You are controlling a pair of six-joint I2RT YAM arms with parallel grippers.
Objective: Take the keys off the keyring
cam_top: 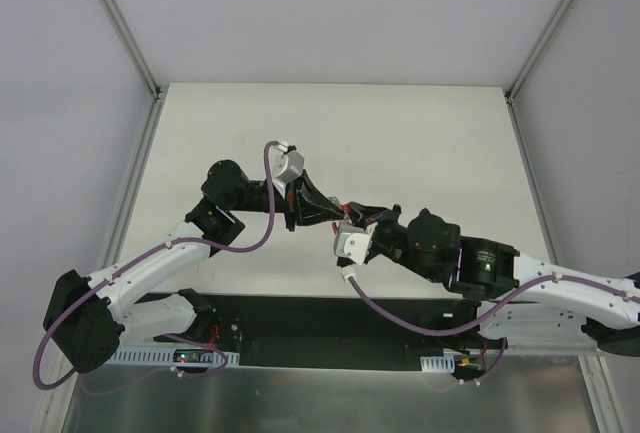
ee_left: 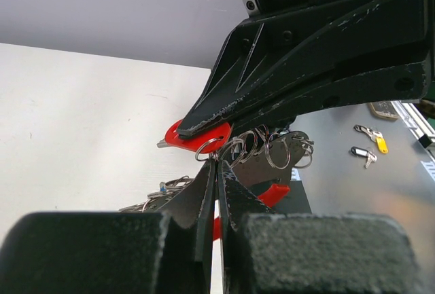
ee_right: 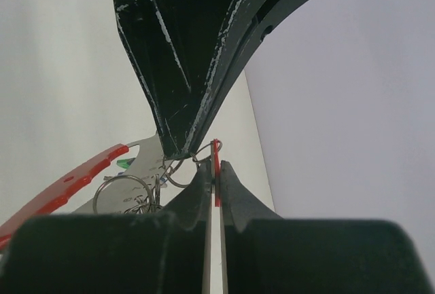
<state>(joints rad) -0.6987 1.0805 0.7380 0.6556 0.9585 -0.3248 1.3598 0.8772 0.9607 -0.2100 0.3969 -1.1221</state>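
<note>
Both grippers meet in mid-air above the table's middle. My left gripper (ee_left: 217, 165) is shut on a thin silvery ring of the keyring (ee_left: 212, 149). Several more wire rings (ee_left: 268, 148) and the red curved band (ee_left: 275, 195) hang behind it. My right gripper (ee_right: 216, 166) is shut on the flat red head of a tiny key (ee_right: 217, 155), seen edge-on. In the left wrist view that red head (ee_left: 204, 136) sits under the right fingertips. In the top view the left gripper (cam_top: 333, 213) and right gripper (cam_top: 350, 219) touch tips at the red spot.
A bundle of loose wire rings (ee_left: 158, 193) hangs above the white table (cam_top: 400, 133). Two other small keys, one with a yellow tag (ee_left: 378, 142), lie on the metal strip at the near edge. Grey walls stand around the table.
</note>
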